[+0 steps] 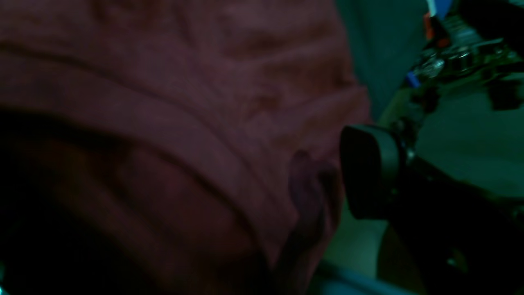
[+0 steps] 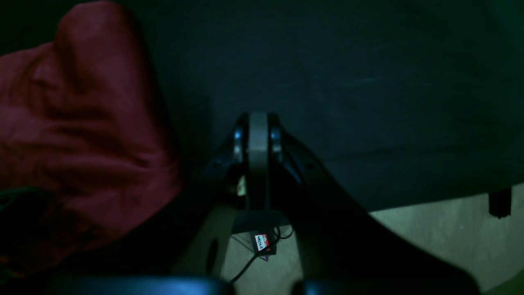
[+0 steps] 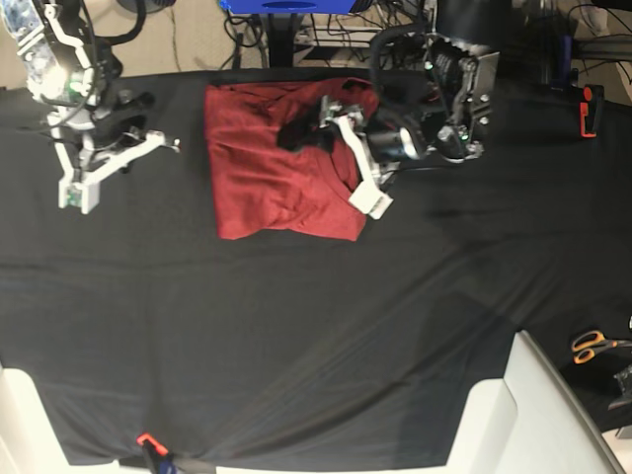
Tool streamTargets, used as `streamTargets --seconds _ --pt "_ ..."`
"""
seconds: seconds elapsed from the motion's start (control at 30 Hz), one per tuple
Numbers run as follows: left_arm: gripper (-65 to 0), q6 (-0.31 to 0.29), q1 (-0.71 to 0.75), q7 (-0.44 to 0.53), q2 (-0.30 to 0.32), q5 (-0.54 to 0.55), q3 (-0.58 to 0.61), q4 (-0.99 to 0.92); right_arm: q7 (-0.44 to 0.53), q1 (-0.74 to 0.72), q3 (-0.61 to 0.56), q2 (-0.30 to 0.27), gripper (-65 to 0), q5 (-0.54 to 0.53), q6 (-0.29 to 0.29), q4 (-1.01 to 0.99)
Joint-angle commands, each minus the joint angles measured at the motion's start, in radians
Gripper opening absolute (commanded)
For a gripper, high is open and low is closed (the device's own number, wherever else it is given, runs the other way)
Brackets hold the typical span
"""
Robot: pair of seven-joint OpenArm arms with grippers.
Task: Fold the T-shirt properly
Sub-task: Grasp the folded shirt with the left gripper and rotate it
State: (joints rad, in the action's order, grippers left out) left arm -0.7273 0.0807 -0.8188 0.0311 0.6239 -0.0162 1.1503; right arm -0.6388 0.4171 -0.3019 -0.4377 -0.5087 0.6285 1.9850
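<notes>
Left tool [image 3: 296, 133] over T-shirt [image 3: 267, 183]

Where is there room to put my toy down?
Lots of bare black cloth lies in front of the red T-shirt, up to the white edge. It's crowded up by the shirt, where the left gripper reaches over it.

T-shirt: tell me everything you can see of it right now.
The T-shirt is brick-red, thin soft knit, plain. It lies folded into a rough rectangle on the black cloth near the far edge, wrinkled, with layered folds along its right side. The left gripper rests over its upper right part, jaws wide; whether it pinches fabric is unclear.
</notes>
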Motion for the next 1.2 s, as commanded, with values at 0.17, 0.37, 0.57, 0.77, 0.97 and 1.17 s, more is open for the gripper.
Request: streamTargets --seconds 0.17,0.37,0.57,0.77,0.97,1.17 --pt "-49.7 0.029 -0.017 -0.072 -0.003 -0.075 0.005 -0.039 0.018 0.022 0.082 -0.008 -64.4 0.006 0.000 0.013" --pt "-65.0 0.029 -0.071 -0.083 -0.001 -0.075 0.028 -0.036 0.018 0.022 0.108 -0.008 -64.4 0.006 0.000 0.010" --pt "-65.0 0.029 -0.198 -0.184 0.056 -0.075 0.267 0.009 0.018 0.022 0.108 -0.008 -64.4 0.006 0.000 0.010" --pt "-65.0 0.029 -0.413 -0.219 0.125 -0.075 0.643 -0.056 0.018 0.022 0.108 -0.008 -64.4 0.006 0.000 0.010" --pt "-65.0 0.029 -0.634 -0.258 0.154 -0.077 1.045 -0.103 0.018 0.022 0.108 -0.008 -64.4 0.006 0.000 0.009" --pt "-65.0 0.029 -0.767 -0.256 0.145 -0.189 1.246 -0.112 0.018 0.022 0.108 -0.008 -64.4 0.006 0.000 0.007"
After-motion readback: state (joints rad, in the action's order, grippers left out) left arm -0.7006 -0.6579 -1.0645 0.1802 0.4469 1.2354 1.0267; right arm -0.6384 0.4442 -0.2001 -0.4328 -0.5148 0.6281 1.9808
